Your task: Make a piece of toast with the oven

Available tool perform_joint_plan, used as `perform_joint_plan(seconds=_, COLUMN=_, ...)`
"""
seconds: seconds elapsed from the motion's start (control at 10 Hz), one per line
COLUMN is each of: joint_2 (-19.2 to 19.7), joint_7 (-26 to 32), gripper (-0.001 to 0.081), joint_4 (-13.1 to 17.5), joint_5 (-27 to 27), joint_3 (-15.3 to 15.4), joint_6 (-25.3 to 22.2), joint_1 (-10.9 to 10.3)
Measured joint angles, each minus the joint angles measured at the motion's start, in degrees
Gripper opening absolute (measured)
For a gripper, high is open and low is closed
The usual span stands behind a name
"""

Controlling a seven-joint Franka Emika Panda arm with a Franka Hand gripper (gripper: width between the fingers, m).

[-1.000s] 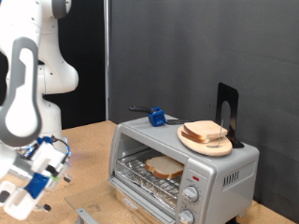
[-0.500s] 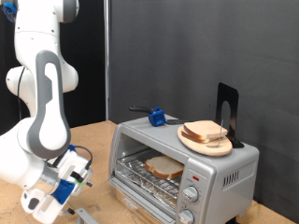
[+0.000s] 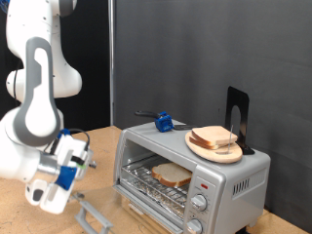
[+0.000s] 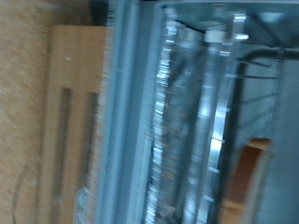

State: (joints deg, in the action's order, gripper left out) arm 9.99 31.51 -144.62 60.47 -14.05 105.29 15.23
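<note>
The silver-grey oven (image 3: 234, 177) stands on the wooden table at the exterior view's right, with its door (image 3: 96, 216) folded down open. A single slice of toast (image 3: 172, 175) lies flat on the wire rack inside. My gripper (image 3: 82, 159) hangs to the left of the oven, at the outer edge of the open door, and nothing shows between its fingers. The wrist view is blurred: it shows the oven's metal front and rack (image 4: 187, 121) close up and a brown edge of the toast (image 4: 249, 177). The fingers do not show there.
A wooden plate with stacked bread slices (image 3: 215, 140) sits on the oven's top, beside a blue-handled tool (image 3: 163, 123) and a black upright stand (image 3: 237, 117). Round knobs (image 3: 199, 202) run down the oven's right front. A dark curtain hangs behind.
My arm has swung from the exterior view's lower left up and to the right, bringing the gripper closer to the oven's open front. The toast and the plate have not moved.
</note>
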Motion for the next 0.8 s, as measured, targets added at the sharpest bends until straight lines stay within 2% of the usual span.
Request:
perform_joint_plan(seconds=0.3, joint_2=-5.50, joint_7=-2.75, gripper=0.0808, joint_4=-0.41, joint_5=0.90, joint_3=0.47, joint_6=-0.98, joint_1=-0.18)
perform_joint_plan(seconds=0.8, joint_2=-11.63, joint_7=-8.23, gripper=0.0808, joint_4=-0.82, joint_5=5.14, joint_3=6.31, joint_6=-1.19, joint_1=-4.23)
